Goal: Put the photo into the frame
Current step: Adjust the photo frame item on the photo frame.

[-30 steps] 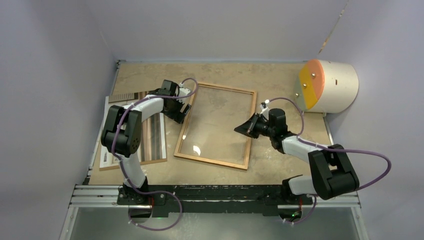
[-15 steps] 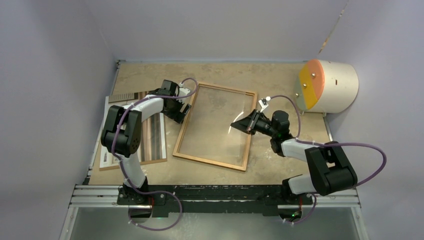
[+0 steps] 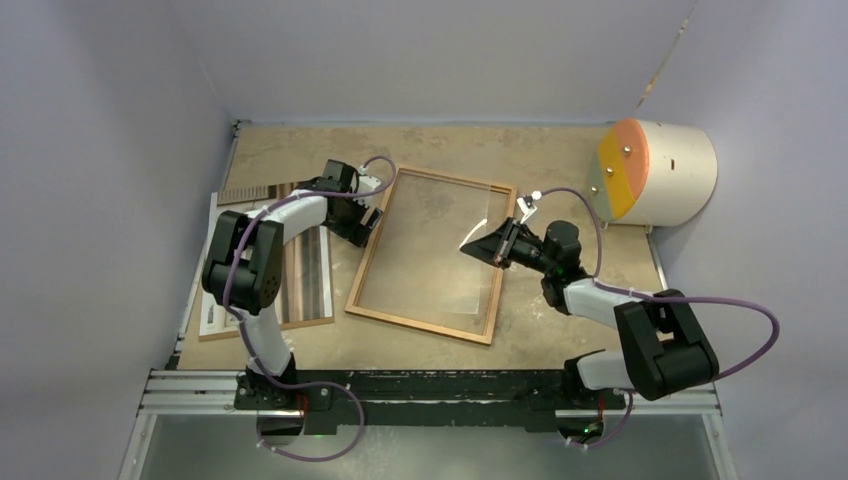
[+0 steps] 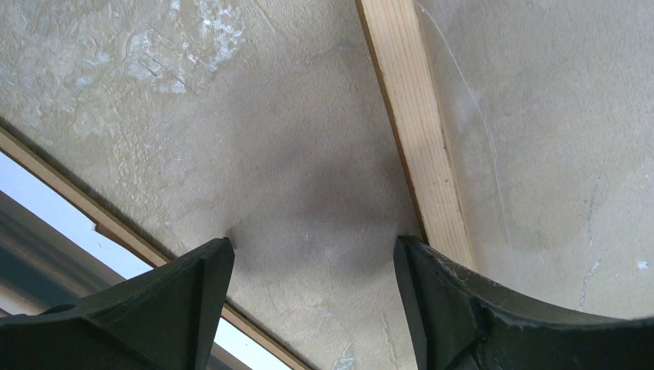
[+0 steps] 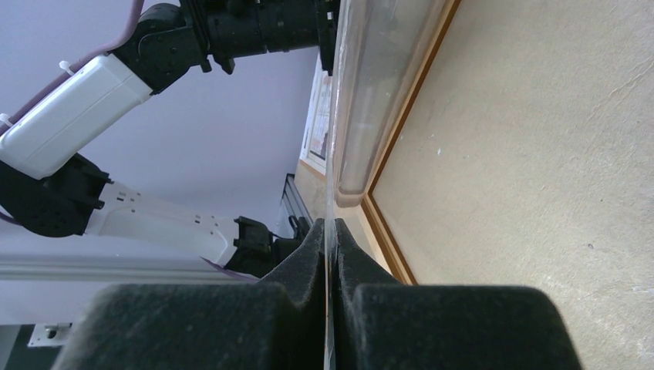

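While reading across from the left wall, meet the photo [image 3: 310,265] first: flat and picture-side up on a brown board [image 3: 300,323] at the left edge of the bench [image 3: 300,150], long axis running near to far, wholly outside the frame [image 3: 420,326] and partly hidden under the left arm [image 3: 245,260]. Top end of the picture: cannot tell. Note that arm arched high over the print, elbow by the wall, forearm reaching far and right, wrist pitched down. Find the left fingers [image 3: 360,220] spread wide and gripping nothing, hovering just outside the frame's left rail; from the left wrist, see bare bench between them and the right-hand tip at the rail's outer edge, contact impossible to judge. Then the frame, flat at mid-bench, long axis near to far with the far end leaning right. Inside it, spot a clear pane [image 3: 430,250], tilted, right long edge lifted off the right rail. Find the right fingers [image 3: 482,246] closed on that raised edge; from the right wrist, see the glass edge-on, pinched between the pads [image 5: 305,262], above the wooden rail. Trace the right arm [image 3: 660,345] from a bent elbow at the near right, forearm running far and left, wrist level, fingers aimed left over the rail. End at a pale drum [image 3: 670,170] with an orange and yellow face, far right, well apart from the frame.
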